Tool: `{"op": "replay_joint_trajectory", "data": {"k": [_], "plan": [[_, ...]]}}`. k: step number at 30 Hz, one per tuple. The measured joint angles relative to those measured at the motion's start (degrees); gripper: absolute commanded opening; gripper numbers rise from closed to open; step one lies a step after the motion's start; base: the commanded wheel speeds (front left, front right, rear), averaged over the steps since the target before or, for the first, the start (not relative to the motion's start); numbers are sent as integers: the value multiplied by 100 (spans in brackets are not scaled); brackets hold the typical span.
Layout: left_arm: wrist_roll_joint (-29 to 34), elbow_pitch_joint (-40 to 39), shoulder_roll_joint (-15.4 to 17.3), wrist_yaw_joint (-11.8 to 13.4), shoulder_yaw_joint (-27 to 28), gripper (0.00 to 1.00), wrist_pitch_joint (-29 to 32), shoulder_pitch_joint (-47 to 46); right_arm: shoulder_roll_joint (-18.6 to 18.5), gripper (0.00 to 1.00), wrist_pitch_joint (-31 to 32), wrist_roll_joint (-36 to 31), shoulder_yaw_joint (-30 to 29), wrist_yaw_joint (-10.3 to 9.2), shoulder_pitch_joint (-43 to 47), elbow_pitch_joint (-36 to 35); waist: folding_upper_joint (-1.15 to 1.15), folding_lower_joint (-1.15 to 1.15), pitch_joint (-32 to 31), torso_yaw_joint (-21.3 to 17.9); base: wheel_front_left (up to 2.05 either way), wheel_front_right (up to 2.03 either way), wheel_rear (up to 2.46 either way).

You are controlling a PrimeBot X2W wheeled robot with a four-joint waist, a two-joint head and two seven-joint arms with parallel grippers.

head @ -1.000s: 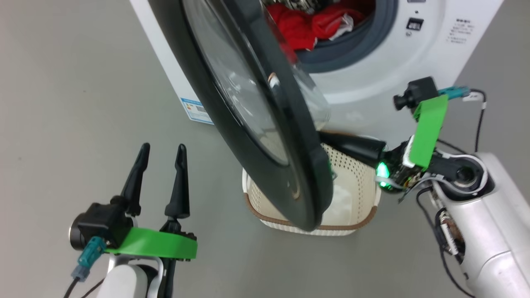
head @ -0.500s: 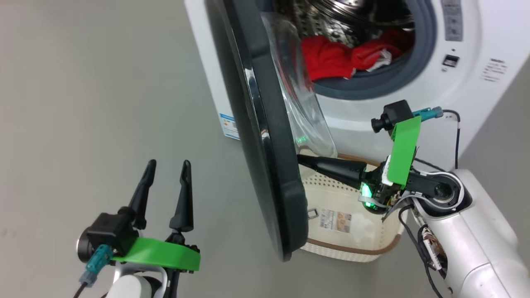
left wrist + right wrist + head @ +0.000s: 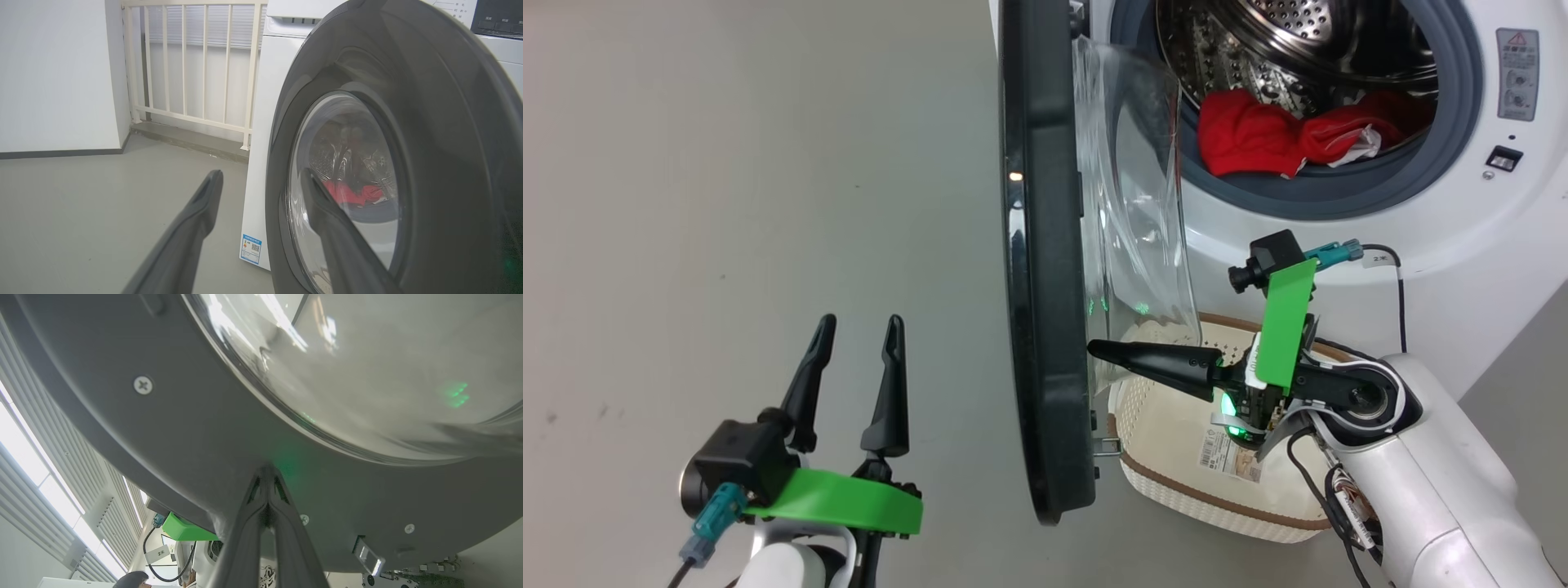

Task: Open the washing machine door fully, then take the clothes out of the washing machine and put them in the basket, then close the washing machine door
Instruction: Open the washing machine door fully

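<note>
Glossy black-rimmed washing machine door (image 3: 1045, 245) touches the clenched right tool (image 3: 1094, 349); left tool (image 3: 862, 320) stands released.

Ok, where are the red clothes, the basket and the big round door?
clothes (image 3: 1245, 135), head view, middle of the red heap
basket (image 3: 1160, 416), head view, its holey inside wall
door (image 3: 1045, 286), head view, its black rim

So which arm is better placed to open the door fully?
Right. The shut right gripper seems to touch the inner face of the door, so it can push outward. The open left gripper hangs outside the door, apart from it.
</note>
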Motion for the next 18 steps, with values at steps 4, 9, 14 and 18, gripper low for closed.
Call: {"op": "replay_joint_trajectory", "data": {"k": [4, 9, 14, 18], "plan": [[-40, -83, -1, 45, -3, 100, 0, 14, 1, 0, 1, 14, 130, 0, -83, 97, 0, 0, 63, 34, 0, 0, 0], [-68, -156, -2, 76, -10, 100, 0, 105, -13, 0, -2, 185, 354, 0, -232, 156, 0, 0, 99, 65, 0, 0, 0], [-70, -201, 0, 103, 3, 100, 0, 124, -14, 0, -71, 367, 680, 0, -367, 216, 0, 0, 120, 85, 0, 0, 0], [-71, -204, -1, 119, 21, 100, 0, 144, -10, 0, -116, 449, 764, 0, -371, 249, 0, 0, 128, 89, 0, 0, 0]]}}
